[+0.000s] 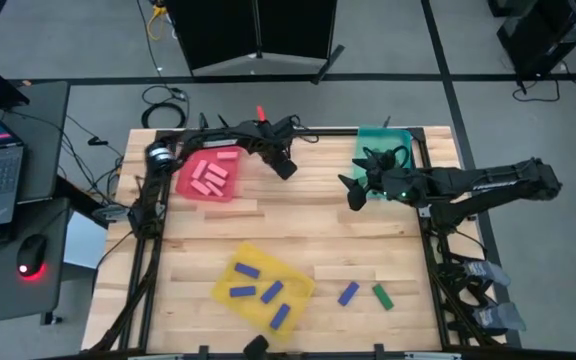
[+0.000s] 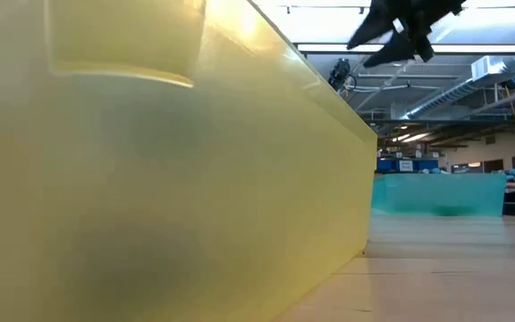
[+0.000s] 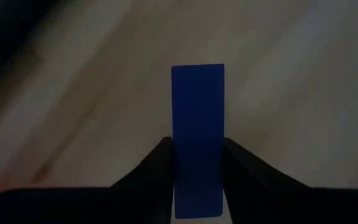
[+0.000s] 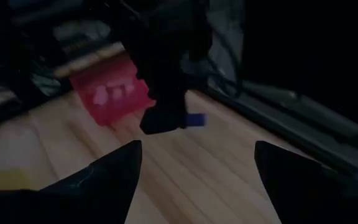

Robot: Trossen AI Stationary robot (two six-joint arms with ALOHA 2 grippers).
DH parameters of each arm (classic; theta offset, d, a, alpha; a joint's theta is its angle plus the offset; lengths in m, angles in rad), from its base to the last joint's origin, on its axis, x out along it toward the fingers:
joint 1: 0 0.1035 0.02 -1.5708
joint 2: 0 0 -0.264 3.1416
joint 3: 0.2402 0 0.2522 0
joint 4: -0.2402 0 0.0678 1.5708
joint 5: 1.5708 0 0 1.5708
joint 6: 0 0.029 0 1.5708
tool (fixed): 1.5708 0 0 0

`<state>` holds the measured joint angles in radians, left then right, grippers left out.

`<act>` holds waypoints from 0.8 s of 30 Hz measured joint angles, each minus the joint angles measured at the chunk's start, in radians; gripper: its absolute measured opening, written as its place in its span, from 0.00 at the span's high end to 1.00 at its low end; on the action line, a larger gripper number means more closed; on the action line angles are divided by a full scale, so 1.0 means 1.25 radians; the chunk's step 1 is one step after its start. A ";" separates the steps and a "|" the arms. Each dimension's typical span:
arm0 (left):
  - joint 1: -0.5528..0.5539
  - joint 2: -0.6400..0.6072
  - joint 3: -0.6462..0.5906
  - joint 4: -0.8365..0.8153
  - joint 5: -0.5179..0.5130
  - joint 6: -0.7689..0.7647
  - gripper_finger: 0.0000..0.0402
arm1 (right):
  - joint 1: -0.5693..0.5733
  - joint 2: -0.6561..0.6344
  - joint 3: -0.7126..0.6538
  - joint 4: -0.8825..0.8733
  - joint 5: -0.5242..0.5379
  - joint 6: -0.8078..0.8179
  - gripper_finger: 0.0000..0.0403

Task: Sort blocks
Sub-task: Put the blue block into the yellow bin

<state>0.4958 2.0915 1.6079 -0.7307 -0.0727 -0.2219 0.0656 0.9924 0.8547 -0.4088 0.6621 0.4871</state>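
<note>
Beside the red tray (image 1: 206,177), left gripper (image 1: 286,168) clamping blue block (image 3: 197,140).

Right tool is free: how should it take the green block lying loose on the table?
From straight above, the right tool closing across the short width at the middle of the green block. It lies flat, angled, with the loose blue block close beside it.

1. I see a blue block (image 3: 197,140) clamped between the left claw (image 3: 197,163) fingers, jutting past the tips.
2. Pink blocks (image 1: 211,177) lie clustered just beside it.
3. Blue blocks (image 1: 260,291), plus a blue (image 1: 348,293) and green (image 1: 382,296) pair, lie well apart from it.
</note>
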 joint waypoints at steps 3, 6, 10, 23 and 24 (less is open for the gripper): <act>-0.046 -0.096 0.006 0.002 -0.004 0.032 0.74 | 0.014 0.000 0.000 0.071 0.000 -0.047 0.20; -0.121 -0.181 0.004 -0.030 -0.023 0.053 0.74 | 0.030 0.000 0.000 0.132 0.000 -0.106 0.20; -0.268 -0.295 0.006 -0.096 -0.055 0.067 0.74 | 0.052 -0.003 0.000 0.177 -0.001 -0.163 0.20; -0.756 -0.289 0.005 -0.249 -0.200 -0.315 0.74 | 0.213 -0.008 0.000 0.179 -0.101 -0.181 0.20; -0.777 -0.275 0.005 -0.250 -0.202 -0.348 0.74 | 0.233 -0.008 0.001 0.176 -0.104 -0.182 0.20</act>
<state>-0.4759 1.7475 1.6142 -1.0433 -0.3247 -0.6569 0.3568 0.9821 0.8553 -0.1892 0.5321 0.2602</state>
